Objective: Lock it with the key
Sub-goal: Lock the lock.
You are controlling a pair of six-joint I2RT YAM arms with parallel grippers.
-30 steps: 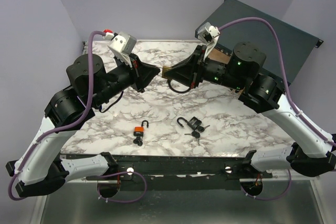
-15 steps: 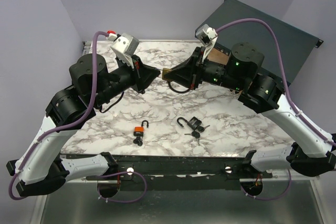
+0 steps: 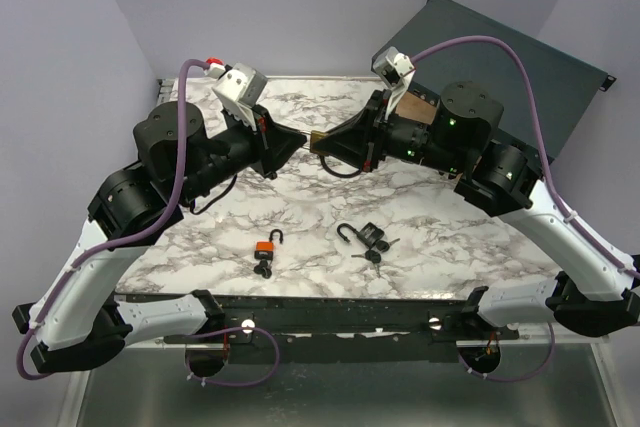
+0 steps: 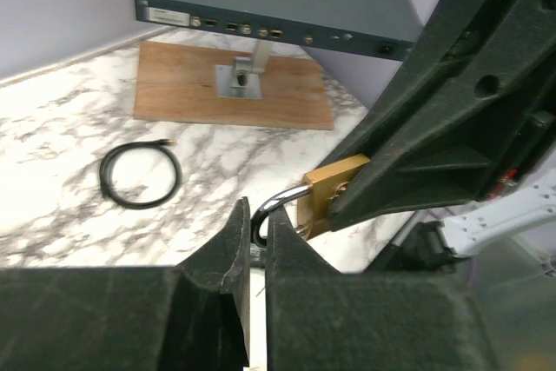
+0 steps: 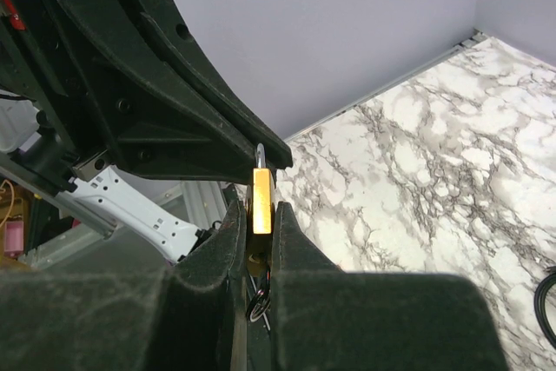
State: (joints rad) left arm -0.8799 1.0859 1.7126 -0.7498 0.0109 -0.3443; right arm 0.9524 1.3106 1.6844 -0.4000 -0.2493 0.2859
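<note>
While an orange padlock and a black padlock sit by the front edge of the counter, the 2 arms meet mid-air over the back half. The right gripper is clamped on the brass padlock and the left gripper is pinching its shackle. A cable coil lies near the middle of the counter, and a wooden board toward the far right corner.

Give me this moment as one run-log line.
right gripper: shut on brass padlock | left gripper: shut on its silver shackle | padlock: mid-air | orange padlock, black padlock: on marble table
</note>
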